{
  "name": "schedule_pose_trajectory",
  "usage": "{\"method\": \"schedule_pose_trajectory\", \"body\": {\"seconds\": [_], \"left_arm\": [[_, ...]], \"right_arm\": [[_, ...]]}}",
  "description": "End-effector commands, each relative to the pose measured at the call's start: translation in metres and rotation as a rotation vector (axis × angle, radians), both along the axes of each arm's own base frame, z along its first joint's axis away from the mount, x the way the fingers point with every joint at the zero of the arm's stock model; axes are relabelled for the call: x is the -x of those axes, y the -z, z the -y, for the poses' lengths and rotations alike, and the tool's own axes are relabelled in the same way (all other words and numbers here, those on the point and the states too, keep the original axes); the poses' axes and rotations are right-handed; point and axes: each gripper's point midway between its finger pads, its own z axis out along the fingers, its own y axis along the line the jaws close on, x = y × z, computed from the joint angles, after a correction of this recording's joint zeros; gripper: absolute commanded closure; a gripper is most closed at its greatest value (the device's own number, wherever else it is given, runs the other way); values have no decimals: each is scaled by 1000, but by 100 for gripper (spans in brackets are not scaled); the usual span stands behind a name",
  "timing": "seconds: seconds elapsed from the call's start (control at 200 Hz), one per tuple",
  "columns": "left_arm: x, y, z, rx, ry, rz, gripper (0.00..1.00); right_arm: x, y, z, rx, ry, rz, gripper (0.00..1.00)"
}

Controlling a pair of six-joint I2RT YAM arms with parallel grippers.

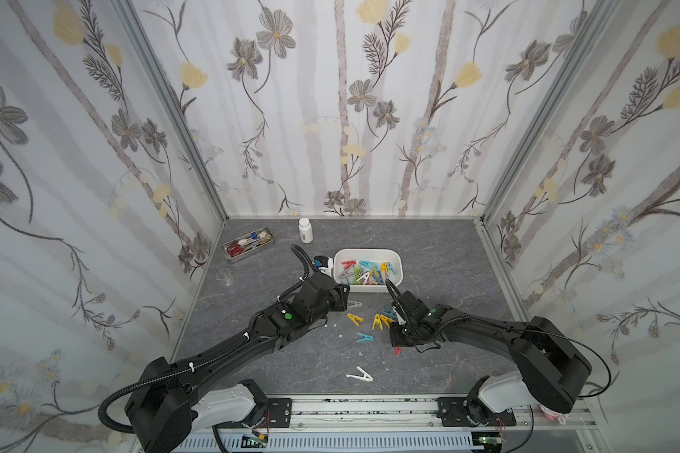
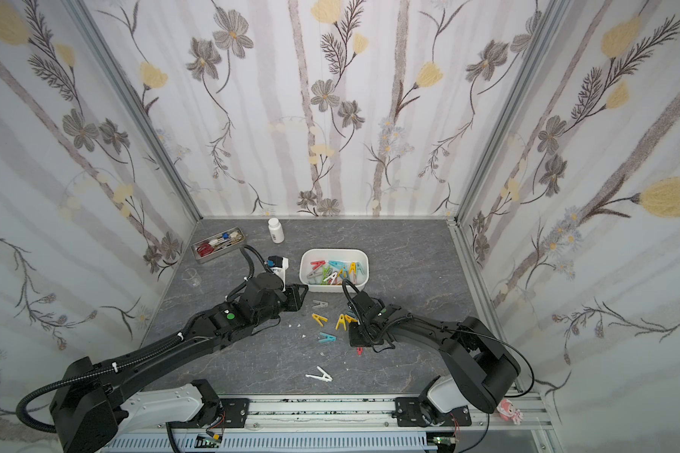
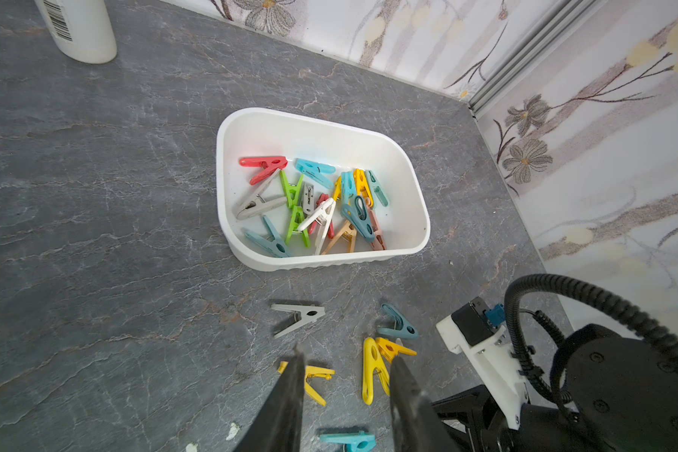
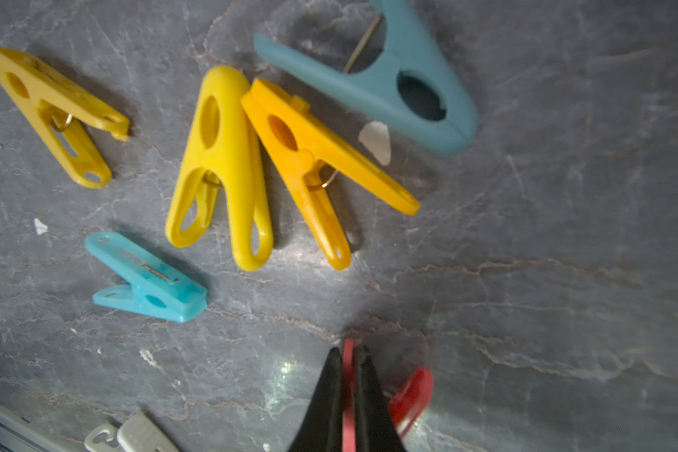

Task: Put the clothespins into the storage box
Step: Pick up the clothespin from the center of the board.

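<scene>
the grey marbled counter point(image 1: 448, 255) fills the floor of the booth, and two black arms reach in over it from the near rail, the left arm point(image 1: 220, 349) and the right arm point(image 1: 487, 329). the white storage box point(image 1: 370, 251) sits toward the back, about the middle, and a heap of clothespins point(image 3: 321, 203) in red, green, teal, yellow, white and grey lies inside it. at the far left is a metal tray point(image 1: 252, 248) with scissors and pens, a white bottle point(image 1: 305, 230) standing upright between it and the box, and a clear beaker point(image 1: 225, 277) near the left wall. the left jaws hang near the box's near left corner, parted, with nothing between them. the right jaws are down at the counter, clenched on a red clothespin point(image 4: 411, 395). more lie loose on the counter in front of the box: a grey clothespin point(image 3: 298, 317), a dark teal clothespin point(image 4: 388, 78), a yellow clothespin point(image 4: 220, 168) touching an orange clothespin point(image 4: 321, 164), a mustard clothespin point(image 4: 55, 113) apart from them, a light blue clothespin point(image 4: 145, 281), and a white clothespin point(image 1: 360, 374) nearest the rail. a small white chip point(image 4: 376, 141) lies beside the teal one.
</scene>
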Motion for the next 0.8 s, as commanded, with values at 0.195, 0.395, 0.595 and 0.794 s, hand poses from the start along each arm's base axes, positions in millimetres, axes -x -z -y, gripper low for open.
{"method": "schedule_pose_trajectory", "body": {"seconds": [0.195, 0.395, 0.595, 0.794], "left_arm": [[-4, 1, 1, 24, -43, -39, 64], [-5, 13, 0, 44, -87, -104, 64], [-3, 26, -17, 31, -158, -147, 64], [4, 30, -35, -31, -205, -183, 64]], "right_arm": [[-5, -30, -6, -47, -88, 72, 100], [-21, -74, -27, -238, -133, 141, 100], [-86, -140, -39, -355, -133, 321, 99], [-165, -167, -57, -404, -112, 457, 99]]}}
